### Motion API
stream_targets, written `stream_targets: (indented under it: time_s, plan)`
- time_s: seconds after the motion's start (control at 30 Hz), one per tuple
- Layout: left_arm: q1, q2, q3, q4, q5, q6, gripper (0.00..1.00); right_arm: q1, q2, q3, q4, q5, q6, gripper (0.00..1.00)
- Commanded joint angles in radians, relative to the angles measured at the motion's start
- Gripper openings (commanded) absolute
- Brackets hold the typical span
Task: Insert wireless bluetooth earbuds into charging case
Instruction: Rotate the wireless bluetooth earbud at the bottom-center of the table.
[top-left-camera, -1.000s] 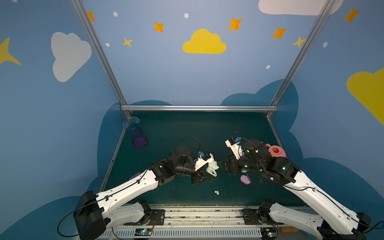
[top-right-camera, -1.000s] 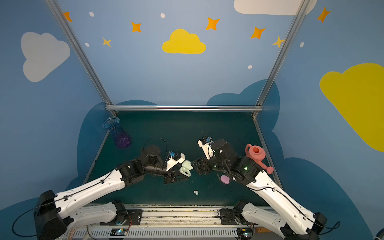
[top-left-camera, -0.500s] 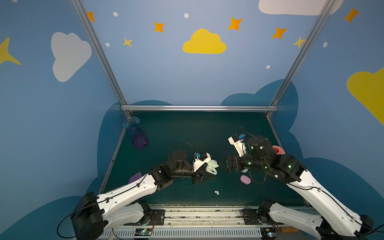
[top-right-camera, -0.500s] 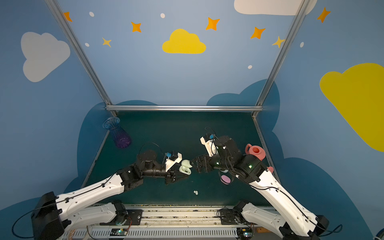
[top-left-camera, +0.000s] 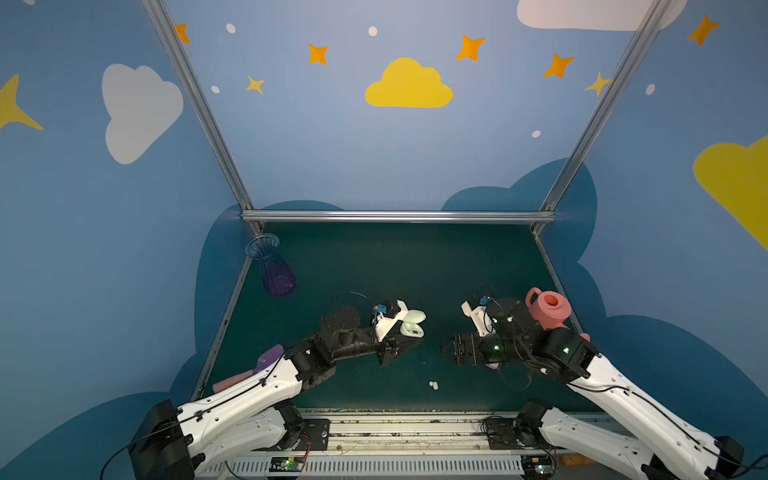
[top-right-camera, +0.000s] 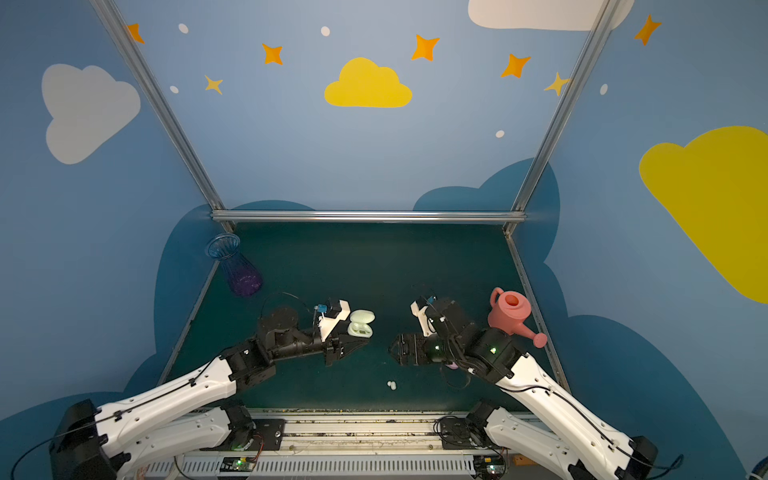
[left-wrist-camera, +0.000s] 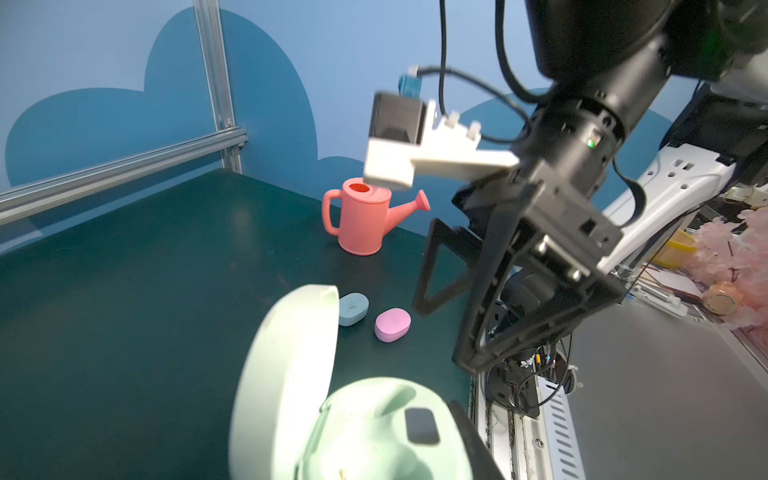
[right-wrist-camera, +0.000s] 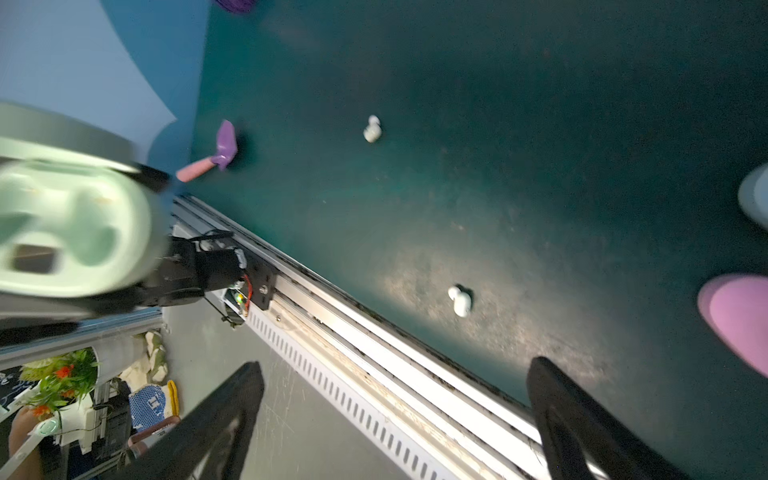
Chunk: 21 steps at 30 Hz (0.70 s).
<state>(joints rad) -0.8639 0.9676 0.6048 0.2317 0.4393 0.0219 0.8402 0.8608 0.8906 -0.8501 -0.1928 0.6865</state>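
Observation:
My left gripper (top-left-camera: 409, 340) is shut on a mint-green charging case (top-left-camera: 413, 324), held above the mat with its lid open; both top views show it (top-right-camera: 360, 324). The case (left-wrist-camera: 365, 424) fills the bottom of the left wrist view. In the blurred right wrist view the case (right-wrist-camera: 75, 224) shows hollow sockets. My right gripper (top-left-camera: 445, 351) hangs open and empty, just right of the case, its fingers (right-wrist-camera: 232, 407) wide apart. Two whitish earbuds (right-wrist-camera: 372, 129) (right-wrist-camera: 460, 301) lie apart on the mat. One earbud (top-left-camera: 433, 385) lies near the front edge.
A pink case (left-wrist-camera: 392, 324) and a blue case (left-wrist-camera: 353, 308) lie shut under the right arm. A pink watering can (top-left-camera: 548, 309) stands at the right edge. A purple vase (top-left-camera: 274, 270) leans at the back left. A purple scoop (top-left-camera: 266, 361) lies beside the left arm.
The right jaws have spread wider and that gripper has sunk toward the front edge, away from the case. The left arm still holds the case, shifted only a little.

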Motion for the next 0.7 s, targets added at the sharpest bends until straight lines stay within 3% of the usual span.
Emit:
stream_targets:
  time_s: [0.0,0.33,0.67]
  plan:
    - [0.014,-0.026,-0.012,-0.004,-0.022,-0.002,0.03,0.05,0.004,-0.077,0.045,0.071,0.046,0.97]
    - [0.078,-0.077,-0.018,-0.013,-0.034,-0.027,0.03,0.277,0.149,-0.252,0.132,0.306,-0.04,0.97]
    - [0.113,-0.093,-0.011,-0.03,-0.035,-0.032,0.03,0.424,0.513,-0.137,0.101,0.483,-0.04,0.95]
